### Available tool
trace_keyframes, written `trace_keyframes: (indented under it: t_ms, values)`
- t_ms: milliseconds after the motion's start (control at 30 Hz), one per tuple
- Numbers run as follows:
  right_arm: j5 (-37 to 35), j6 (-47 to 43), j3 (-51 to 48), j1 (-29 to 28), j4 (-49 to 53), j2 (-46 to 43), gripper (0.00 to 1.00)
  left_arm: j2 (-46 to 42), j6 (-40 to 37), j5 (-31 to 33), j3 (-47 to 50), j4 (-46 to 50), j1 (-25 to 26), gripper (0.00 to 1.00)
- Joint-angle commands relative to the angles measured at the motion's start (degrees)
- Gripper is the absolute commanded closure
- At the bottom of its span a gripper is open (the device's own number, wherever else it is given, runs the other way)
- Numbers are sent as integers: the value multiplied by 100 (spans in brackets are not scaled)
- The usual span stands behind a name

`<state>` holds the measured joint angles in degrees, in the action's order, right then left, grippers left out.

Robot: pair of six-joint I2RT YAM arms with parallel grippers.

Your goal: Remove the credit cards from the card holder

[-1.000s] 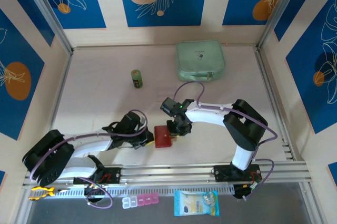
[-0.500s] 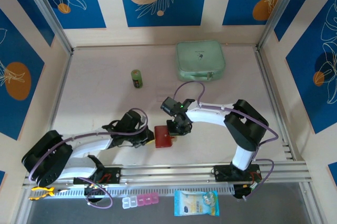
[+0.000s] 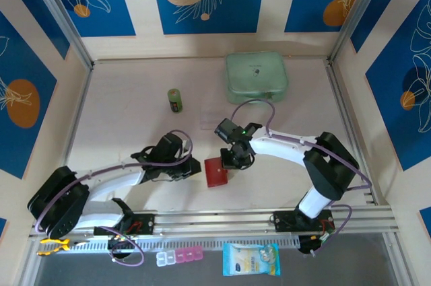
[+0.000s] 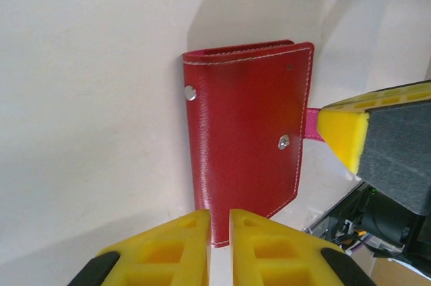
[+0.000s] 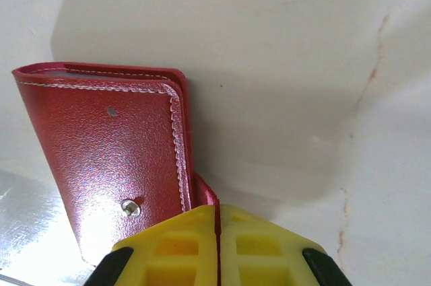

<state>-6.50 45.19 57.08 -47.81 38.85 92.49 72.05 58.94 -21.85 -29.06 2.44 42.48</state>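
**Holder shifting rightward, cover still folded, right arm working the tab**

Since a second back, the card holder (image 3: pixel 216 173) is sitting a little further toward the right edge of the desk (image 3: pixel 128 124), and both arms are travelling with it. It is resting close to the near edge, about midway along, between the two grippers. The right gripper (image 5: pixel 217 217) is clamping tight on the small red tab (image 5: pixel 205 192). The left gripper (image 4: pixel 219 225) is showing a thin slit between its pads, and the pads are clear of the holder. It is not pinching the cover.

Step in hand, as judged: getting the holder open. Doing this well is calling for one arm anchoring the cover while the other is peeling the unsnapped tab back, pulling along the flap rather than hauling the whole holder. The lack of a left grip is risking the holder dragging across the desk.

Hidden: the cover is folding over the credit cards, so their number is staying unknown. The right pads are covering the tab's end. Whether the holder is lying flat or tipping up is hard to make out.
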Motion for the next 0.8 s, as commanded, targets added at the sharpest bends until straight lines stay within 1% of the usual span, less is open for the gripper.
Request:
trace_keyframes:
  t_ms: [0,233,467,767]
  values:
    - [-26,-28,-42,26,131,-219,100,158,-290,-53,-245,129,-55,85]
    - [-124,64,-126,121,167,-531,100,546,-512,-232,-576,116,-95,85]
    - [-240,165,-126,230,239,-793,100,719,-584,-295,-688,29,-125,85]
    - [-219,216,139,248,316,-878,100,624,-757,-381,-607,147,-287,83]
